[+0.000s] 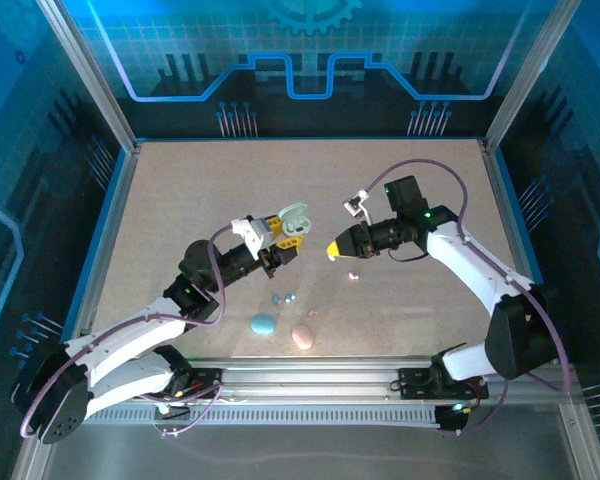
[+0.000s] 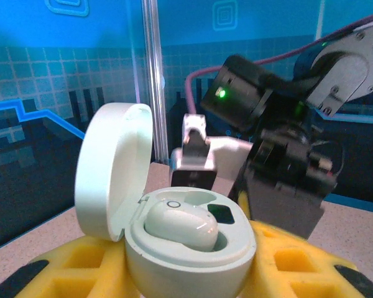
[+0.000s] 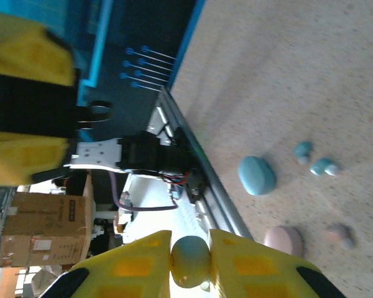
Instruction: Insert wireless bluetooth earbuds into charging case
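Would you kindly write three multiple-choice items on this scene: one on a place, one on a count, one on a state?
1. Where is the open pale case? A on the table; B in the left gripper; C on the rail.
2. How many earbuds sit in it? A none; B one; C two.
3. The right gripper is: A open; B shut on a blue case; C shut on a pale earbud.
Key: B, yellow fingers flank it; B, one seated earbud lies beside an empty socket; C, the bud is pinched in it.
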You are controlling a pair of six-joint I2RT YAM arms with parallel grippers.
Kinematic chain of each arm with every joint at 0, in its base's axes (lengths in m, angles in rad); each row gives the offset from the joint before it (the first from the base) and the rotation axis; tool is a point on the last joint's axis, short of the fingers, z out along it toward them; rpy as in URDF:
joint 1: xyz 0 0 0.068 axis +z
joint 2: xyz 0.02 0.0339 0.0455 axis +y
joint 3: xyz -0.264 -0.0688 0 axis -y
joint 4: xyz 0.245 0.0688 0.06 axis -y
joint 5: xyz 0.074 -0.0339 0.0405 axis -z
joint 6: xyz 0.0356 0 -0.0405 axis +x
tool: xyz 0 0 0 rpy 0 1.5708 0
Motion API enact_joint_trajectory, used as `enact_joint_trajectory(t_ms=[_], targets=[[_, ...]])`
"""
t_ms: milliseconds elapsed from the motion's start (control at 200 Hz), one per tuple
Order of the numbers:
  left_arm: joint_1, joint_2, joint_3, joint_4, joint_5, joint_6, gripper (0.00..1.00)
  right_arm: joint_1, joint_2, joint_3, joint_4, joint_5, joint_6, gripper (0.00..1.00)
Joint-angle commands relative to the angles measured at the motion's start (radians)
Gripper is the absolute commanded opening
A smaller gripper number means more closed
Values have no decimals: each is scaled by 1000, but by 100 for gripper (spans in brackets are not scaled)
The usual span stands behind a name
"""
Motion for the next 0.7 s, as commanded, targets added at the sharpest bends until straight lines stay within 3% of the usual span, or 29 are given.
enact_joint_trajectory(t_ms=[0,360,695], targets=[[-4,5,-5,13,2,29,35,-13,-47,47,-28,-58,10,22],[-9,73,7,68,139,61,35,1,-176,159,-58,44,53,22],[-12,124,37,93,227,35,35,63,-140,209,-71,110,39,22]])
